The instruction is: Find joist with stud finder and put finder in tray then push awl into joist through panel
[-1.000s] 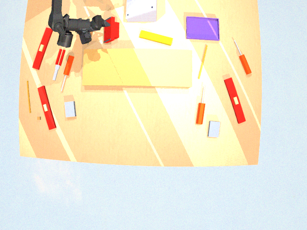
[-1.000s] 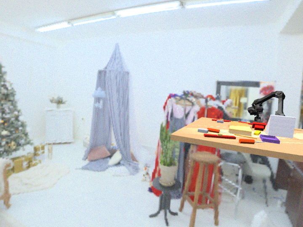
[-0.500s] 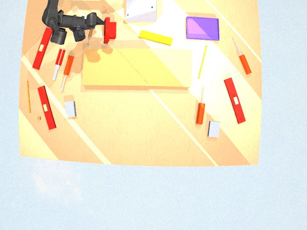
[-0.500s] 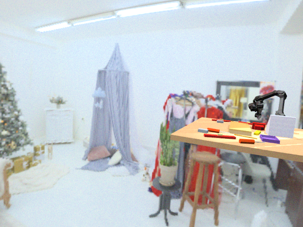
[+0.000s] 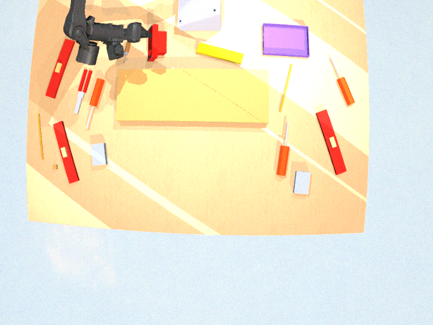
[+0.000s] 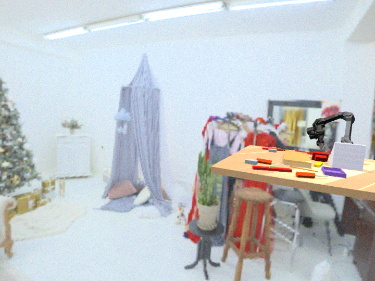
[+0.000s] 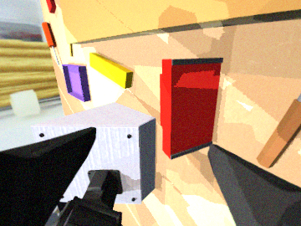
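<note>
My gripper (image 5: 150, 34) (image 6: 320, 147) (image 7: 153, 141) is open and empty, just above a red block (image 5: 158, 44) (image 6: 320, 156) (image 7: 190, 110) with dark grey edges, perhaps the stud finder. The block stands on the table behind the left part of the yellow floor panel (image 5: 191, 97) (image 6: 297, 160) (image 7: 125, 6). A brown-handled tool (image 5: 127, 47) (image 7: 281, 133), perhaps the awl, lies left of the block, partly under the arm in the top view. The purple tray (image 5: 308, 47) (image 7: 87, 85) stands at the back right with nothing visible inside. No hole shows in the panel.
A white wedge (image 5: 200, 18) (image 6: 348, 156) stands right of the red block. A yellow bar (image 5: 219, 53) (image 7: 110, 69) lies between wedge and panel. Orange screwdrivers (image 5: 283, 160) (image 5: 345, 91) (image 5: 96, 92), red levels (image 5: 62, 67) (image 5: 330, 141) and grey boxes (image 5: 98, 154) (image 5: 302, 182) lie around the panel.
</note>
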Controlling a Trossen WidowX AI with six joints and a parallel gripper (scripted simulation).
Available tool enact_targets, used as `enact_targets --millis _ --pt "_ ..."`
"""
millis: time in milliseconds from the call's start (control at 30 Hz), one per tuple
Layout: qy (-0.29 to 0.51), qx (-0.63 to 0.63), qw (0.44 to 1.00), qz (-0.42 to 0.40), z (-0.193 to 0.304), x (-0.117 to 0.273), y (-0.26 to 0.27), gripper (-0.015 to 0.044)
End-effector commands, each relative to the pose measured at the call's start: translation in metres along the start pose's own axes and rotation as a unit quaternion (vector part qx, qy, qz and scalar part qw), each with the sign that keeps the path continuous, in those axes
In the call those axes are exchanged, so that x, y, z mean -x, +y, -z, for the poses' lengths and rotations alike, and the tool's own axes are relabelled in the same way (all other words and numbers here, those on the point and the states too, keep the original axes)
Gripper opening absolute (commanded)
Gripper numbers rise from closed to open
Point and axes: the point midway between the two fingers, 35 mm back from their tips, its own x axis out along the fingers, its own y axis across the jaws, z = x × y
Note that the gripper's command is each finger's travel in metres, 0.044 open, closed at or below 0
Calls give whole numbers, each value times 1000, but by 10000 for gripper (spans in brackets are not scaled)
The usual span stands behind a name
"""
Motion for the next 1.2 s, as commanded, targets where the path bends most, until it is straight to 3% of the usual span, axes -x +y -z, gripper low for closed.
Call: enact_targets --millis 0,200,400,767,1167 --pt "23 -111 991 64 1 -22 6 440" --pt "-17 -299 937 181 1 -51 14 440" --pt "-138 -455 841 259 2 -72 22 440" --pt "-319 -583 704 249 2 -85 31 440" --pt "-328 -588 697 246 2 -86 31 440"
